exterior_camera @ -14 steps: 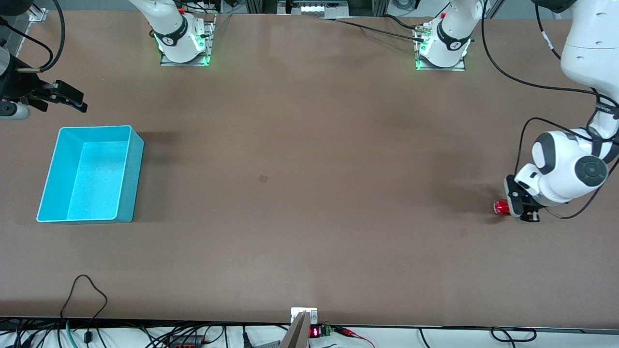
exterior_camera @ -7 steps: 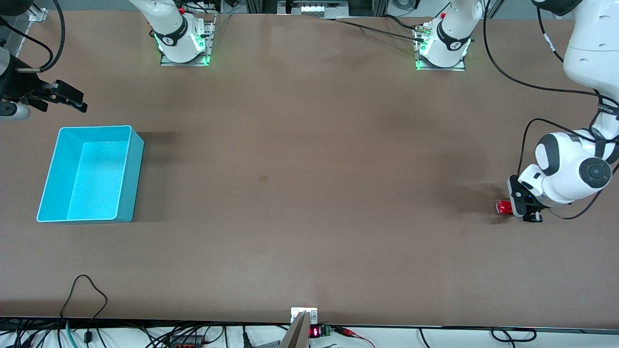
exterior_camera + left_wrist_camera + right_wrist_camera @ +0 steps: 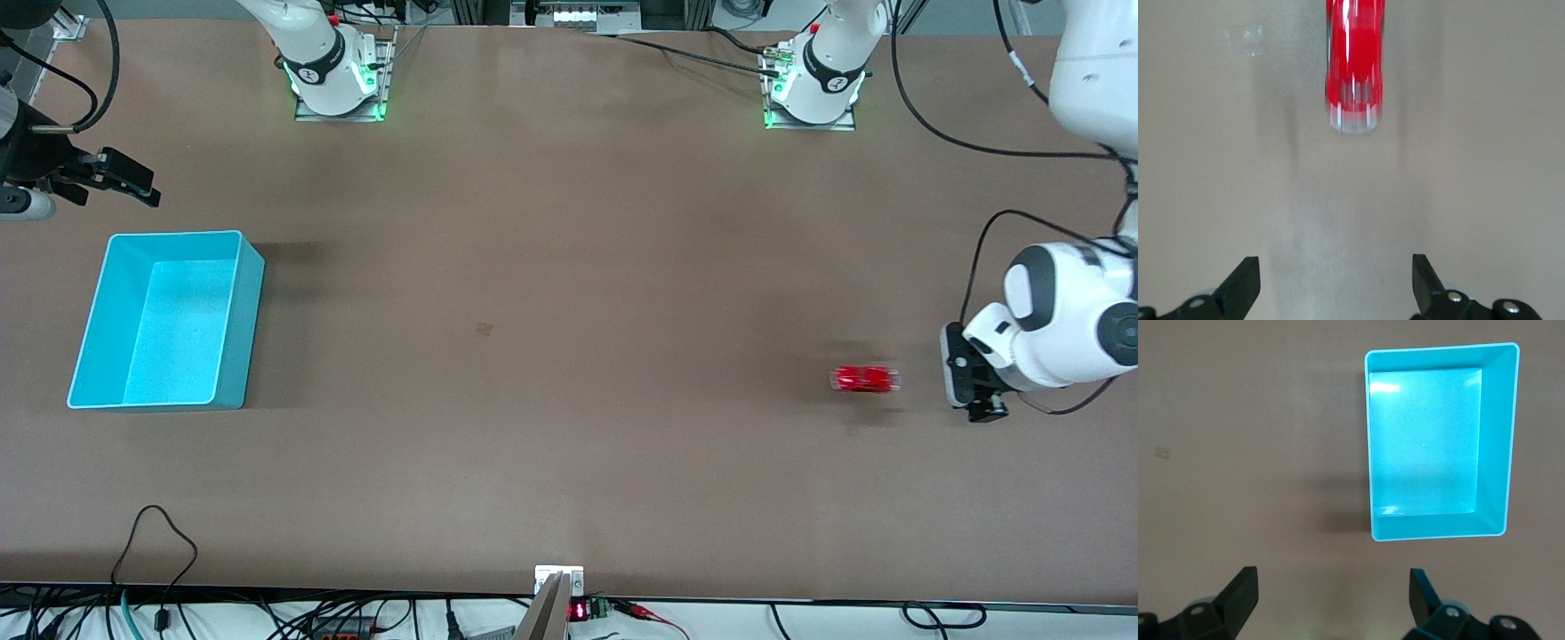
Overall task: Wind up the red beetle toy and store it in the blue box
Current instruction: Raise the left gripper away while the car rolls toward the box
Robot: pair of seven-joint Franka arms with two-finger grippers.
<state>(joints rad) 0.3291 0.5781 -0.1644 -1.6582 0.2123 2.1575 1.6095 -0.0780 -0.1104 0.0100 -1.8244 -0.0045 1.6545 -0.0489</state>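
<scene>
The red beetle toy [image 3: 864, 380] was loose on the table [image 3: 569, 356] at the left arm's end, smeared with motion blur in both the front view and the left wrist view [image 3: 1355, 67], so it was judged to be rolling, probably toward the blue box [image 3: 227, 391]; the left gripper [image 3: 976, 393] hung low just beside it, toward that end of the table, fingers [image 3: 1241, 287] spread wide and holding nothing; the right gripper [image 3: 120, 178] waited in the air by the box at the right arm's end, fingers [image 3: 1238, 593] also wide and empty; the box sat open-topped and empty [image 3: 1435, 440], well apart from the toy; to do this step well, let the car coast and stop before chasing it; then approach squarely over the body, close across its narrow sides, lift clear of the rim, and release low inside the box.
</scene>
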